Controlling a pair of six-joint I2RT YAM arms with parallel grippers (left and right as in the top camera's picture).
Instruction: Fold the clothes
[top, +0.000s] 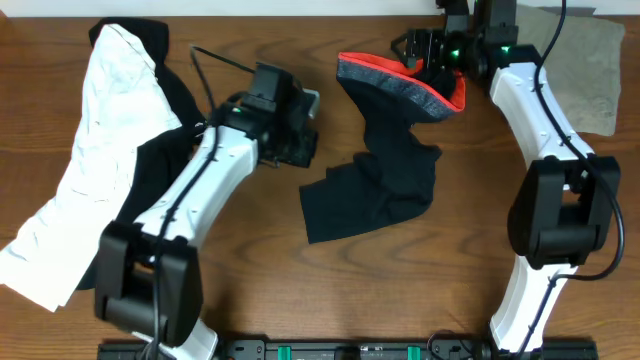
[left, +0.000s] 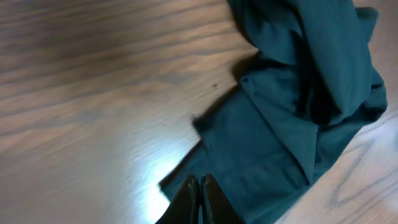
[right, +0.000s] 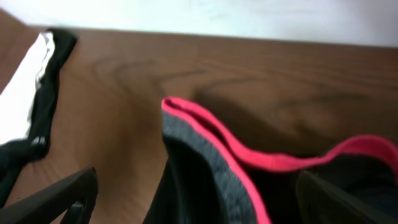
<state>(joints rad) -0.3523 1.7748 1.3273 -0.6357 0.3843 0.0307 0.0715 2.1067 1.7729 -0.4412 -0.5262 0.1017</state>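
ok so starting at the right hand (top: 425, 48): its fingers are spread wide and it's holding nothing, just parked right at the far end of the leggings (top: 385, 170), with the grey and red-orange waistband (top: 400, 82) sitting in the gap between the fingers on the wrist view, not pinched. The left hand (top: 290, 140) is closed all the way with the tips pressed together. It sits just left of the leggings, beside the leg end, and I think it's empty, but the wrist view is blurry enough that I can't rule out a bit of hem under the tips. The leggings lie roughly mid tabletop (top: 300, 270), scrunched up and not flat. Their long axis runs on a diagonal, from the waistband at the far end by the right arm down to the bunched legs at the near end by the left arm. The waistband opening faces the right hand, so that arm is clearly the closer one for the top, and the left is closer for the legs. My guess is the next move needs it pulled straight along that diagonal before any fold. The white piece (top: 100, 130) and black piece (top: 175, 95) sit well left of the leggings, and the khaki piece (top: 590, 70) is off to their right.
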